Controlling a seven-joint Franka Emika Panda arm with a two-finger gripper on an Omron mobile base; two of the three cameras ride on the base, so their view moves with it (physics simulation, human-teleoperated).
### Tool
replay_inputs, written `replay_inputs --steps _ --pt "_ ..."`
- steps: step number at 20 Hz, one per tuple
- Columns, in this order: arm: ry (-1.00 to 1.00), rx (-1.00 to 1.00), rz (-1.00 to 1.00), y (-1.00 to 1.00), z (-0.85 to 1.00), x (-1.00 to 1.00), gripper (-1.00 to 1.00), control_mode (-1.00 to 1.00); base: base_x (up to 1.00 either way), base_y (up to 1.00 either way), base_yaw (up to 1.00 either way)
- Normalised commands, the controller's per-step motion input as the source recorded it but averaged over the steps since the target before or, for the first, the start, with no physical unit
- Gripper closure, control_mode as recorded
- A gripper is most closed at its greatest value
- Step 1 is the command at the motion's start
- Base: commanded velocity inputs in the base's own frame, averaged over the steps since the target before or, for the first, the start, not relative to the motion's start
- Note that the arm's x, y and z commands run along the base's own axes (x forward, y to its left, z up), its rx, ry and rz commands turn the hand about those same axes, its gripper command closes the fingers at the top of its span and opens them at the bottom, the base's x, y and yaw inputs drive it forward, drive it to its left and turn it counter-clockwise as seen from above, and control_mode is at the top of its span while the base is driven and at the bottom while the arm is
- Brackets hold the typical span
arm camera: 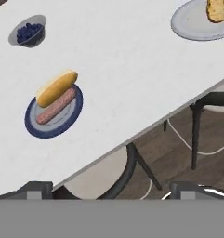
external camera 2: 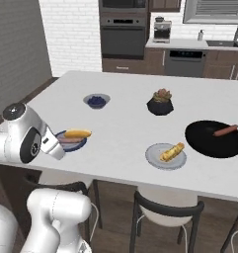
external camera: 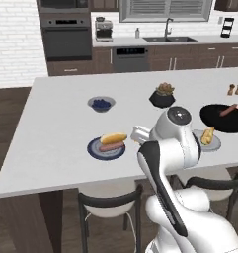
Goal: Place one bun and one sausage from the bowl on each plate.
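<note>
While the gripper (arm camera: 111,188) hangs off the table's near edge with jaws apart and empty, the layout reads left to right in the right base view. Left of centre, the blue plate (external camera 2: 66,143) already carries one bun (external camera 2: 78,133) and one sausage (external camera 2: 71,140) side by side. Lower centre, the grey plate (external camera 2: 154,157) holds a second bun (external camera 2: 172,152), apparently alone, though that plate is small in frame. At right, the bowl (external camera 2: 209,143) still contains the last sausage (external camera 2: 225,130), lying near its upper rim. Remaining step, by judgement: descend over that sausage's middle, jaws across its width, lift clear of the rim, and lay it beside the bun.
</note>
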Motion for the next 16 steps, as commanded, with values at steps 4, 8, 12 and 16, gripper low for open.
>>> replay_inputs --steps 4,8,12,16 --pt "0.0 0.0 0.0 0.0 0.0 0.0 -1.0 1.0 -0.32 -1.0 0.0" --pt "0.0 0.0 0.0 0.0 0.0 0.0 -1.0 1.0 0.0 -1.0 0.0" --pt "0.0 0.0 0.0 0.0 0.0 0.0 -1.0 1.0 0.0 -1.0 0.0" --pt "0.0 0.0 0.0 0.0 0.0 0.0 -1.0 1.0 0.06 -1.0 0.0"
